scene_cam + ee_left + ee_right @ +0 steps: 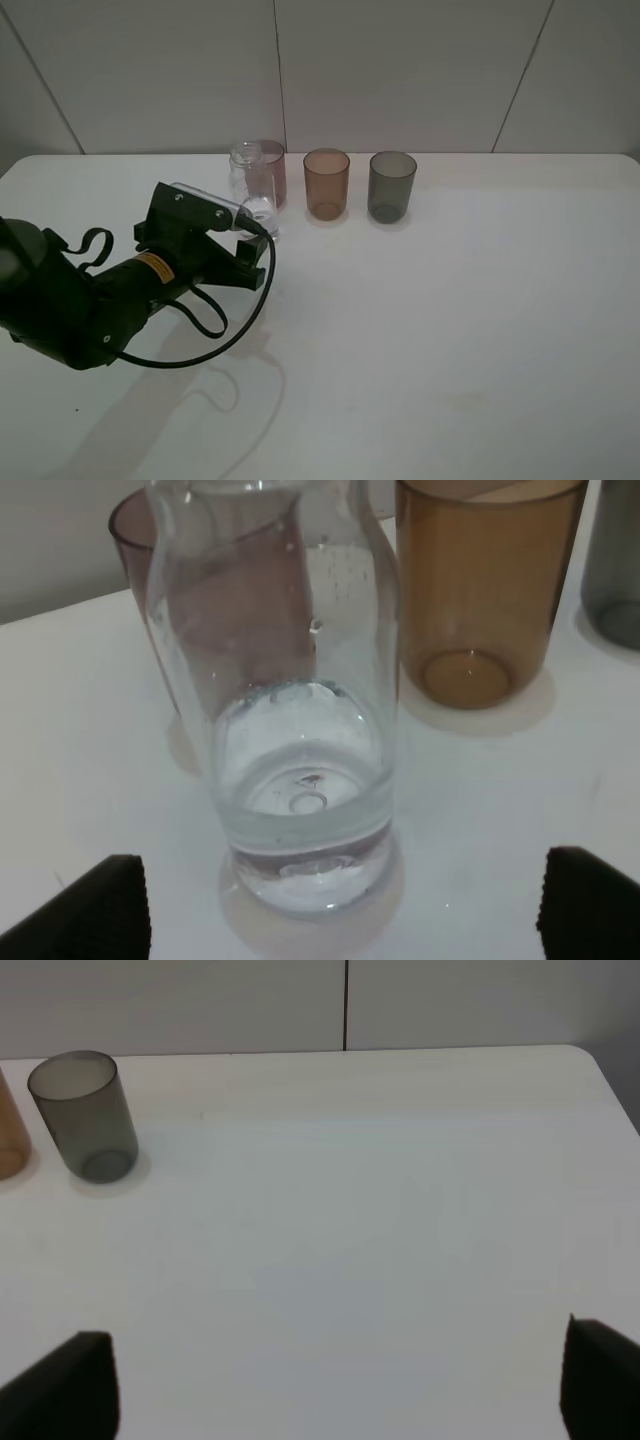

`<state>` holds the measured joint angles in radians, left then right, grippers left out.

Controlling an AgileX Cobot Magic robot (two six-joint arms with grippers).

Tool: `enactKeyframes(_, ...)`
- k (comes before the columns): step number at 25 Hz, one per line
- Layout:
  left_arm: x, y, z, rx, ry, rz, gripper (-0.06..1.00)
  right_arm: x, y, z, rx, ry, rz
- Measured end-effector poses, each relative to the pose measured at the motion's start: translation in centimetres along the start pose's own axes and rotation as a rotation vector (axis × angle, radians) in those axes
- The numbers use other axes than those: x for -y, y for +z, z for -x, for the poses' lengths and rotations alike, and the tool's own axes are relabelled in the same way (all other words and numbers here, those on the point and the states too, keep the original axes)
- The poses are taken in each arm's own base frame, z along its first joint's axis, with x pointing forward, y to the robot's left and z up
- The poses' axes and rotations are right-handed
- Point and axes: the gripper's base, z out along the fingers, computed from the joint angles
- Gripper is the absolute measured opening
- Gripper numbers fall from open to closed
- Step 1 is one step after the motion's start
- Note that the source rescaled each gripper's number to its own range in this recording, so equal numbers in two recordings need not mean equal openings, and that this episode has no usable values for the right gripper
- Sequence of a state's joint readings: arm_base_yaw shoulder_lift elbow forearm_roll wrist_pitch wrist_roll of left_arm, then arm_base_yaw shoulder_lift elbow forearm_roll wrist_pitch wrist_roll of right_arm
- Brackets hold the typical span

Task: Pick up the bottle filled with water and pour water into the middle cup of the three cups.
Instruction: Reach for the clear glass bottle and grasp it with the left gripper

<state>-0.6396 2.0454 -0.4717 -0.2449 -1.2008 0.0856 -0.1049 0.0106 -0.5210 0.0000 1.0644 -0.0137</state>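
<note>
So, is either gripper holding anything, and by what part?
Nothing is held. The left gripper stands open, the bottle standing free in front of it; the right gripper is open and empty.

Nothing legible from my end. Only candidate: a small yellow sticker point(152, 266) on the left arm point(100, 295), seen from the high camera. Whatever is printed on it is too small and blurred for me to make out a letter or number. Both wrist views: no readable marks.
</note>
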Motion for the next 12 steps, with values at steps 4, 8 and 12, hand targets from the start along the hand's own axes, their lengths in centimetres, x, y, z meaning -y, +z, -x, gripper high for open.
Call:
enactKeyframes(4,0.2,1.0,0.1,0.015,-0.006,0.007,1.00,0.0,0.0,0.0,0.000,0.000,0.000)
enactKeyframes(8,0.2,2.0,0.9,0.055,-0.016,0.012,1.00,0.0,0.0,0.0,0.000,0.000,0.000)
enactKeyframes(12,-0.3,2.8,1.7,0.088,-0.024,0.034,1.00,0.0,0.0,0.0,0.000,0.000,0.000)
